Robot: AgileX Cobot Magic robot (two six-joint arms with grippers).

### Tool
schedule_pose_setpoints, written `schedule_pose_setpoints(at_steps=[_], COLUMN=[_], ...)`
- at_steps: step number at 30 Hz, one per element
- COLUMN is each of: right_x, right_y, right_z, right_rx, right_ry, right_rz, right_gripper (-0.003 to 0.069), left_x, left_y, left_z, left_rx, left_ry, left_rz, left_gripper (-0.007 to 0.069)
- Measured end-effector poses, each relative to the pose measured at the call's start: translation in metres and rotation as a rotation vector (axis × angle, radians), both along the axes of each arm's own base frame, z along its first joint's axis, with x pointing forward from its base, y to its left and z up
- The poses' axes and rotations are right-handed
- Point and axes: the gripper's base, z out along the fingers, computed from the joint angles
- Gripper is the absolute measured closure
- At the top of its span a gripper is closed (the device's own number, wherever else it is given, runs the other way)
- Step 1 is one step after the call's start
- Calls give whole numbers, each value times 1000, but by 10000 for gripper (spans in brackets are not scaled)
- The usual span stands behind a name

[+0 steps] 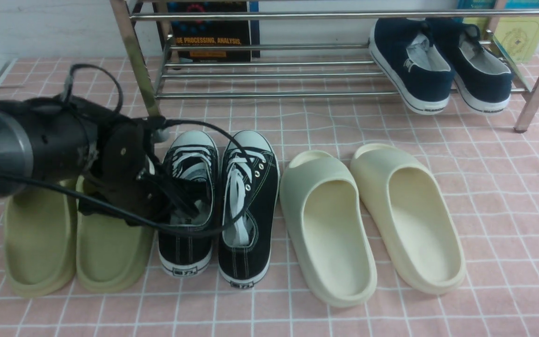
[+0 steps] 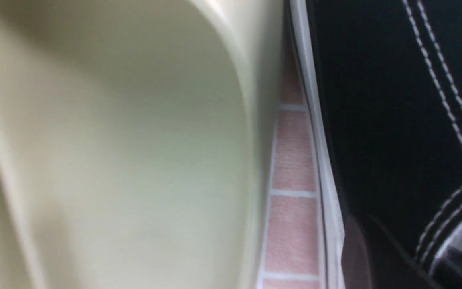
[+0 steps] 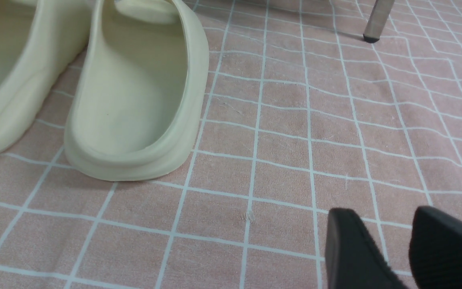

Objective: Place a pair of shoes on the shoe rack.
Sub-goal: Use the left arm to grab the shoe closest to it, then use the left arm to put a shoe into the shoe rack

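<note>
L pincer (image 1: 178,206) closed on collar of left black sneaker (image 1: 193,161); toe points to shoe rack (image 1: 269,94); R pincer (image 3: 399,245) part open, far off.

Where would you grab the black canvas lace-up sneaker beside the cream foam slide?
On that black canvas sneaker, pinch the thin collar wall from straight above, one finger inside: it stands flat on its sole with the opening facing up.

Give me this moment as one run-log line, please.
left gripper: shut on left black sneaker, at collar | right gripper: open, empty, over mat | right black sneaker: on mat | shoe rack: no black sneaker yet
</note>
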Motion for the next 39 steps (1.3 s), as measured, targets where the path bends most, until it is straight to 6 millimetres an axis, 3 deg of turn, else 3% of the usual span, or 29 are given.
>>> schedule_pose_setpoints(at_steps=[8, 12, 26, 39], right_x=[0, 0, 0, 0], right_y=[0, 0, 0, 0], right_z=[0, 0, 0, 0], right_rx=[0, 0, 0, 0], right_ry=[0, 0, 0, 0], right_rz=[0, 0, 0, 0], right_gripper=[421, 421, 421, 421], left_x=[25, 41, 120, 156], left_y=[-8, -14, -46, -48], left_z=[75, 92, 65, 47], left_rx=[17, 20, -44, -60], left_ry=[-129, -181, -255, -428], left_rz=[-74, -94, -22, 128], left_gripper=[616, 615, 615, 615])
